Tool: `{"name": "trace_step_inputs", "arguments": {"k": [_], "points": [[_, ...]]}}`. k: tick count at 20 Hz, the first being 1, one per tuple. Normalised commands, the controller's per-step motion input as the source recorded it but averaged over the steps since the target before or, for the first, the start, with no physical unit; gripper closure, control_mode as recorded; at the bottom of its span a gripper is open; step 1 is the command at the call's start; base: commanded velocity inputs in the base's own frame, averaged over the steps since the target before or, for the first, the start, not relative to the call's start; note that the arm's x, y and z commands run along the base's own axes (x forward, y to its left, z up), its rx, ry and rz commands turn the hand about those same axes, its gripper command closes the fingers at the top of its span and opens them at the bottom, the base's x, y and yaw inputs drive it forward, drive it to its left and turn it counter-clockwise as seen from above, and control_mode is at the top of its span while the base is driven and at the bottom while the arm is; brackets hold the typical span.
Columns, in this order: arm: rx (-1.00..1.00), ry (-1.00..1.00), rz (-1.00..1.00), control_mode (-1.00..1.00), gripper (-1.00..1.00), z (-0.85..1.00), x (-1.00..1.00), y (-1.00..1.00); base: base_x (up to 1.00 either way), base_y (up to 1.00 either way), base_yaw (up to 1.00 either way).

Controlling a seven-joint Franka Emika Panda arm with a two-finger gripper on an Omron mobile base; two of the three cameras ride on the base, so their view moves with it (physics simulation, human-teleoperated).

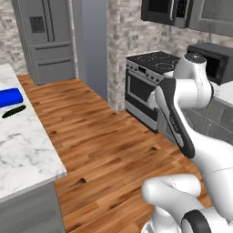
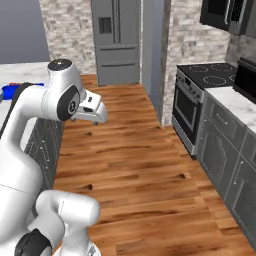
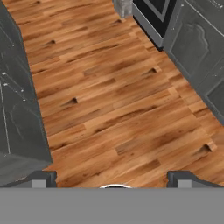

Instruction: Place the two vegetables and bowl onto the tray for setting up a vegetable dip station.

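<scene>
Fingers [image 3: 43,179] of the gripper [image 3: 114,180] stand far apart at the bottom of the hand view, one at the lower left and one at the lower right, with nothing between them. They hold nothing. Below them is only brown wood floor [image 3: 113,109], so the hand is up in the air over the walkway, not over any food. I think it hangs here because the robot has not gone to the counter yet.

The white arm [image 1: 182,104] fills the right side of the left base view, folded up high.

Far off, at the left edge of that view, sits the white marble counter [image 1: 27,145]. On it lies one blue tray [image 1: 10,97], partly cut off by the frame edge. Just beside it, below it in the picture, lies one dark green vegetable [image 1: 13,111], on the marble and not on the tray. A bit of the blue tray also peeks out at the left of the right base view.

One stove [image 1: 148,86] stands in the upper middle, and one grey fridge [image 1: 48,38] at the upper left.
</scene>
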Motion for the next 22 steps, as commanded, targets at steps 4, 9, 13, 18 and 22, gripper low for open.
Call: {"name": "trace_step_inputs", "arguments": {"k": [4, 9, 13, 18, 22], "points": [[0.00, 0.00, 0.00, 1.00, -1.00, 0.00, 0.00, 0.00, 0.58, -0.39, 0.31], [0.00, 0.00, 0.00, 1.00, -1.00, 0.00, 0.00, 0.00, 0.74, -0.34, 0.25], [0.00, 0.00, 0.00, 1.00, -1.00, 0.00, 0.00, 0.00, 0.82, -0.34, 0.23], [0.00, 0.00, 0.00, 1.00, -1.00, 0.00, 0.00, 0.00, 0.90, -0.27, 0.22], [0.00, 0.00, 0.00, 1.00, -1.00, 0.00, 0.00, 0.00, 0.88, -0.27, 0.22]]}}
